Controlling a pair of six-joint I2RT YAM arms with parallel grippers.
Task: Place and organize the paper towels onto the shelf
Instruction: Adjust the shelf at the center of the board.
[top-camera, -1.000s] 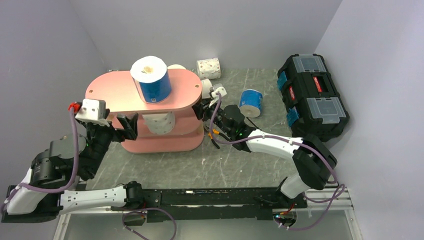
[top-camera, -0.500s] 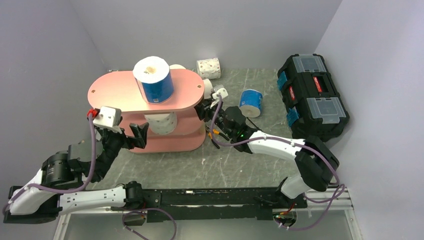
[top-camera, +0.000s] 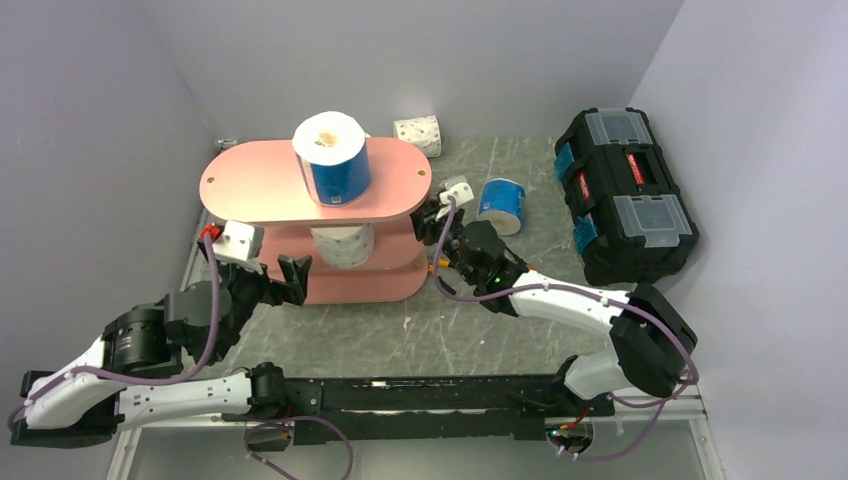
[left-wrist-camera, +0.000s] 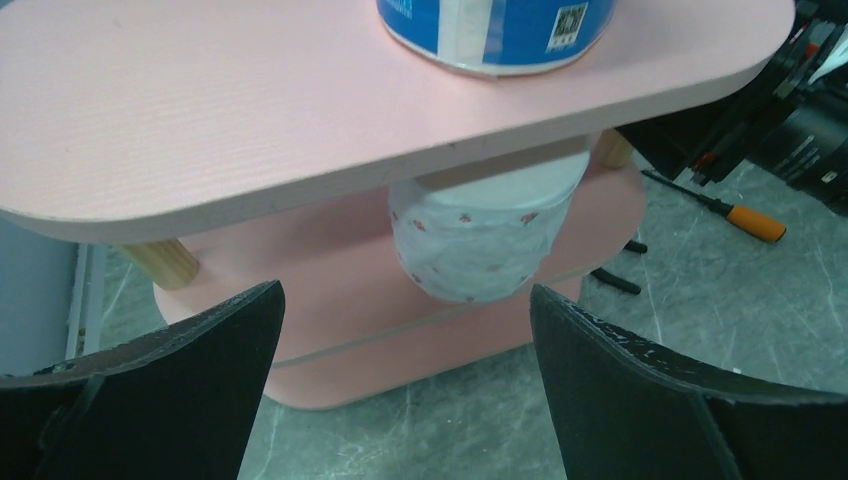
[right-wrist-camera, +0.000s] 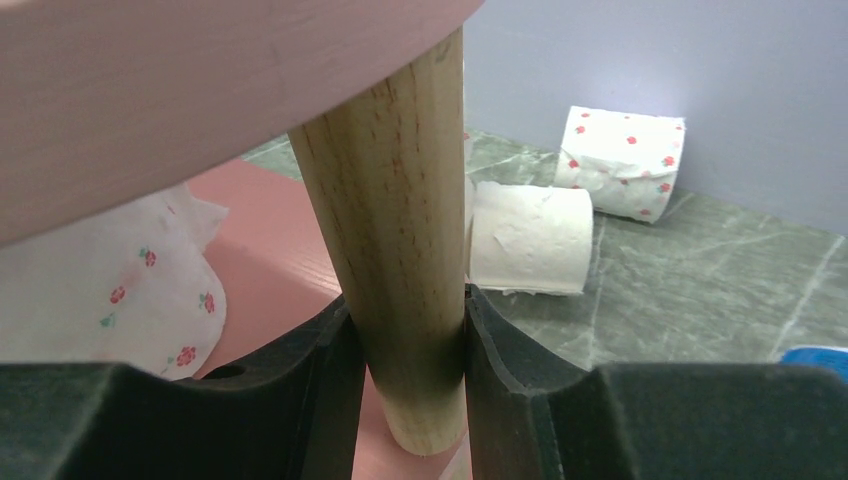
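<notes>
The pink shelf (top-camera: 250, 185) stands mid-table with a blue-wrapped paper towel roll (top-camera: 335, 165) upright on its top board and a pink-speckled roll (top-camera: 343, 245) on the middle tier. My right gripper (top-camera: 428, 222) is at the shelf's right end, shut on a wooden post (right-wrist-camera: 395, 200), pads pressed to both sides. My left gripper (left-wrist-camera: 405, 300) hangs open in front of the shelf (left-wrist-camera: 200, 120), facing the speckled roll (left-wrist-camera: 475, 245), touching nothing. Loose on the table lie a blue roll (top-camera: 501, 205), a speckled roll (right-wrist-camera: 622, 162) and a plain white roll (right-wrist-camera: 530, 238).
A black toolbox (top-camera: 625, 195) stands at the right edge of the table. An orange-handled screwdriver (left-wrist-camera: 740, 215) lies on the floor by the shelf's right end. Grey walls close in behind and on both sides.
The shelf has slid to the right with its rolls, my right gripper holding the post. My left arm has followed to the right, staying open.
</notes>
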